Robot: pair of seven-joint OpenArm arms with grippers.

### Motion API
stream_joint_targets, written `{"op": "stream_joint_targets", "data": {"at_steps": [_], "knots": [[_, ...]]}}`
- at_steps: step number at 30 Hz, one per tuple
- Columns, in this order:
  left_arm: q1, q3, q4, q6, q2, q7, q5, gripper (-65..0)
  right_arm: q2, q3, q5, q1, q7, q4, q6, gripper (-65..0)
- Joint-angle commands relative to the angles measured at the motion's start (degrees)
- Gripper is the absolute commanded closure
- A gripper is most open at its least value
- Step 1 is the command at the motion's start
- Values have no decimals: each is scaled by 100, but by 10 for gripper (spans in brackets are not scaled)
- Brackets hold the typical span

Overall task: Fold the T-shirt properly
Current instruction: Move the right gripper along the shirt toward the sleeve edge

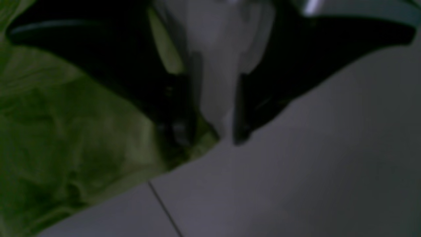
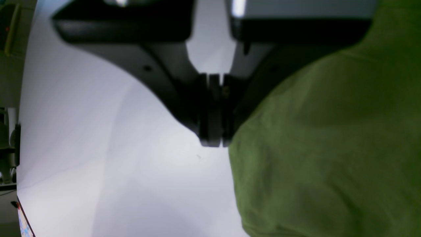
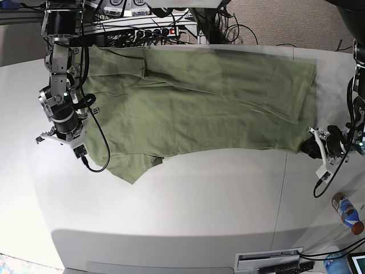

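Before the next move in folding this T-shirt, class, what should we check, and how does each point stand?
1. T-shirt spread on the table: ok.
2. Left gripper at the shirt's corner: ok.
3. Left gripper pinching cloth: cannot tell; a gap shows between its jaws.
4. Right gripper shut: ok.
5. Right gripper holding cloth: not ok; cloth lies beside it.
6. Bottle away from the shirt: ok.

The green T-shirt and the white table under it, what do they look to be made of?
The T-shirt looks like soft matte woven or knit cloth, probably cotton: it creases, folds over itself and shows no shine. The table looks like a smooth, hard white board, perhaps laminate or painted wood: it has a faint sheen and a thin seam line across it. The exact material is not clear.
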Motion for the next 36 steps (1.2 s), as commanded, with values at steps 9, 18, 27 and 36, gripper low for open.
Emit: {"op": "stream_joint_targets", "data": {"at_steps": [9,18,27,36], "knots": [[-136,-42,111,-6,-175,-109,-232,0,81,39,-22,109,109,83,-70,0],[-129,-42,573,-6,-713,-59,-990,0,81,55,-87,289,114,74,-70,0],[9,-42,728,-6,-793,339,-1438,0,81,55,-210,1029,85,-1169,-74,0],[238,-42,739,-6,-796,337,-1436,0,76,-142,291,1523,83,-1521,-72,-161]]}}
